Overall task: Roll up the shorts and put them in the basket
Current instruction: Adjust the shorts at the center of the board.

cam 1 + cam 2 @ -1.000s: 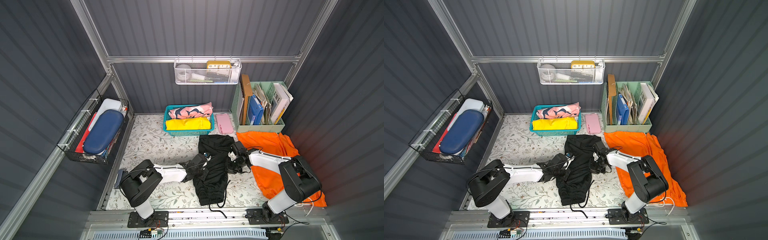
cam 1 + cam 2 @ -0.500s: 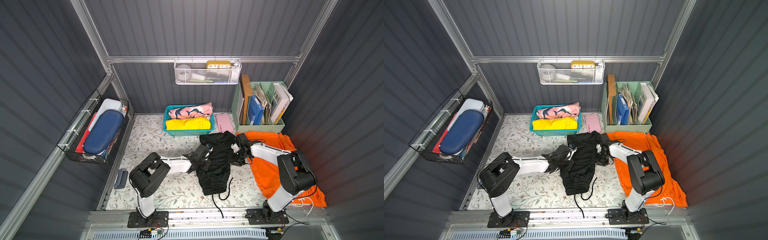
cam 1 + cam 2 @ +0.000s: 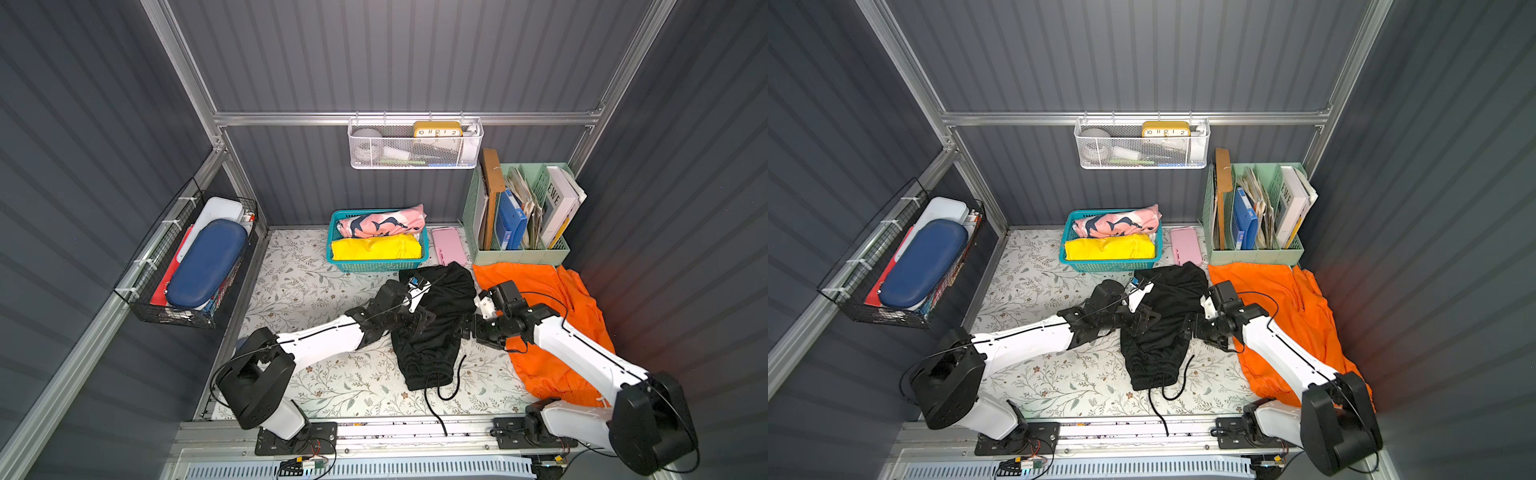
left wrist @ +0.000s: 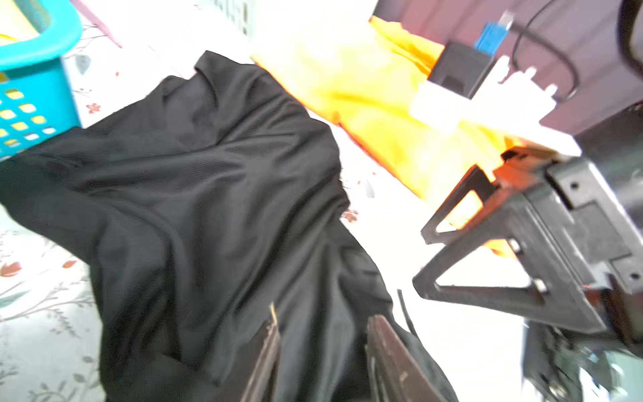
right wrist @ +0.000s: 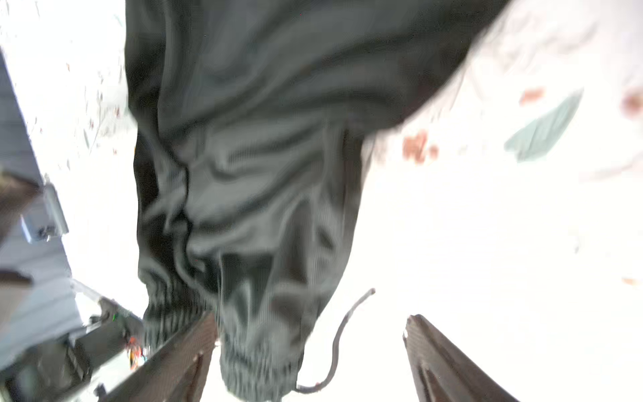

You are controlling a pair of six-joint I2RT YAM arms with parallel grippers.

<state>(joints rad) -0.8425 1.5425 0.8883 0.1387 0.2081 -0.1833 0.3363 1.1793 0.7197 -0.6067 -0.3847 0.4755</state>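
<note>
The black shorts lie crumpled lengthwise in the middle of the floral mat, with the drawstring trailing toward the front. The orange shorts are spread out at the right. My left gripper hovers low over the black pair's left edge, open, with black fabric lying under and between its fingers. My right gripper is at the pair's right edge, wide open. The elastic waistband and drawstring show between its fingers, ungripped.
A teal basket at the back holds a pink printed cloth and a yellow cloth. A pink case and a green file organizer stand to its right. A black wire basket hangs on the left wall, a white mesh basket on the back wall.
Both grippers, shut on the black shorts a second ago, dragged them toward the back, then opened and let go. Both have risen.
</note>
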